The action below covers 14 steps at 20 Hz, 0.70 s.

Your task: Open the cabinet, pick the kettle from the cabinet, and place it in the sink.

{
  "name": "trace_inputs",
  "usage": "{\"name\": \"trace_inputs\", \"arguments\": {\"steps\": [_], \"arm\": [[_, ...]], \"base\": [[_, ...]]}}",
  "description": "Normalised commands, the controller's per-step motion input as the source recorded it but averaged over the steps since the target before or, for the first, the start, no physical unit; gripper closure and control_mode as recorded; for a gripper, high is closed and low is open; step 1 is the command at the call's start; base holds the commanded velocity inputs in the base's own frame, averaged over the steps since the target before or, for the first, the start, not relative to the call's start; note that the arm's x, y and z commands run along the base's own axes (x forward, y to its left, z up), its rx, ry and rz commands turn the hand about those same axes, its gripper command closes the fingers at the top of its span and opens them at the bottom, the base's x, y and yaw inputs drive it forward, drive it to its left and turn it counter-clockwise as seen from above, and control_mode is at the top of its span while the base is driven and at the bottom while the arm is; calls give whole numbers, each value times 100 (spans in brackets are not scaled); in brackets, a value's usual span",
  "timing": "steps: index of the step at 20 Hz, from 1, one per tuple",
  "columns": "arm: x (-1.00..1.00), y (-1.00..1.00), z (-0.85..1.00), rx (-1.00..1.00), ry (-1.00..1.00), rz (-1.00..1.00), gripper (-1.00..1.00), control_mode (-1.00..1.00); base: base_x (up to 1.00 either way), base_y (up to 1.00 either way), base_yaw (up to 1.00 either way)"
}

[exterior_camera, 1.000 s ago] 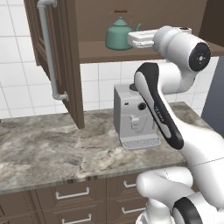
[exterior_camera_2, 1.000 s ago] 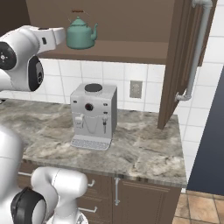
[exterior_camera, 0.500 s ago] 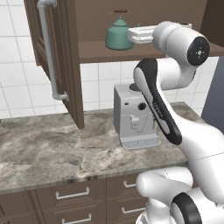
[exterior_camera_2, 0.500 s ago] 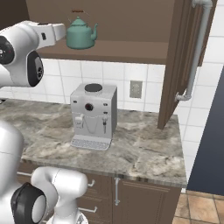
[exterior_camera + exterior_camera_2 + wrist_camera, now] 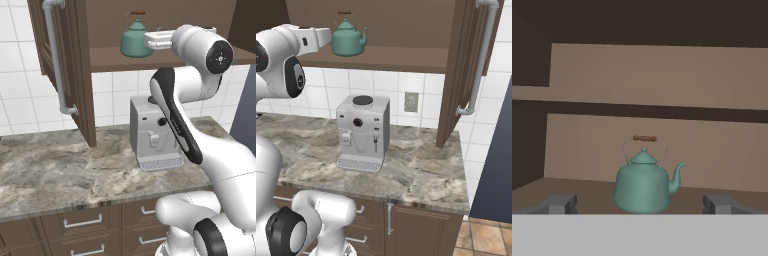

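Note:
The cabinet [image 5: 70,60] is open, and its door with a long silver bar handle is swung out. On its lower shelf the teal kettle [image 5: 134,40] stands upright, its spout pointing right in the hand view. My gripper [image 5: 148,41] reaches in level with the kettle from the front, just short of it. In the hand view the gripper [image 5: 641,205] is open: its two fingertips [image 5: 559,204] stand wide apart, the kettle [image 5: 644,185] centred between and beyond them. From the right base view the kettle [image 5: 348,40] sits just past my gripper [image 5: 327,38]. The sink is out of view.
A grey boxy coffee machine [image 5: 152,132] stands on the marbled counter [image 5: 60,170] directly below the shelf. The other open cabinet door [image 5: 463,70] hangs out over the counter at the right. Brown drawers [image 5: 82,222] run under the counter edge.
The hand has edged a little closer to the kettle, and the forearm has risen slightly. The kettle and the doors have not moved.

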Motion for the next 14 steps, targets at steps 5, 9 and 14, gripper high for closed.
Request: {"name": "trace_inputs", "arguments": {"steps": [5,9,14], "arm": [[15,10,-1,3,0,0,-100,-100],[18,10,0,4,0,0,-100,-100],[17,12,-2,2,0,0,-100,-100]], "base": [[0,0,0],[0,0,0],[0,0,0]]}}
